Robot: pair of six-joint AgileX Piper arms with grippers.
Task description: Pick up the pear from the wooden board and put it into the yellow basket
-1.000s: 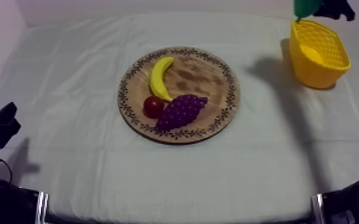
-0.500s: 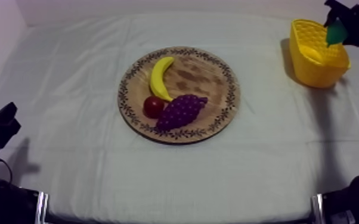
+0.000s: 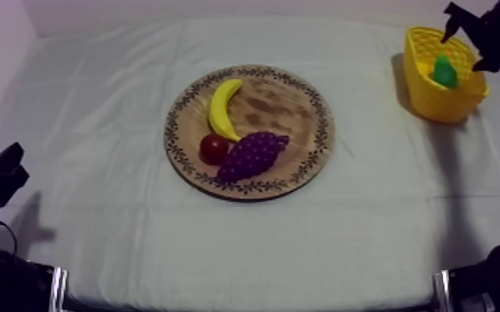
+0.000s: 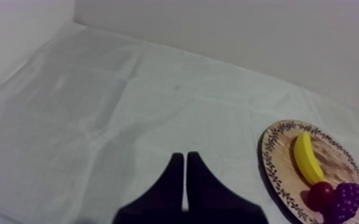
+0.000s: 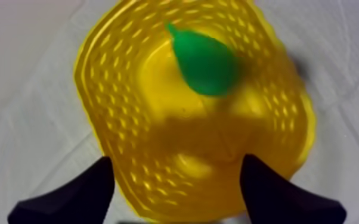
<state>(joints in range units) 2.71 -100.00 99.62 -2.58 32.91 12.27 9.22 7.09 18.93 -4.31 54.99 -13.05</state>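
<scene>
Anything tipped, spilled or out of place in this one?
Nothing stands out. The pear is inside the upright yellow basket, under the open right gripper; the banana, small red fruit and grapes lie on the wooden board.

A: Surface of the bench [image 3: 104, 207]?
B: A grey-white cloth [image 3: 361, 241], lightly creased, covers it edge to edge.
A: Items resting directly on it?
B: Two. One round wooden board [image 3: 291, 104] with a patterned rim, near centre; one yellow basket [image 3: 441, 103], upright at the far right corner, well apart from the board.
</scene>
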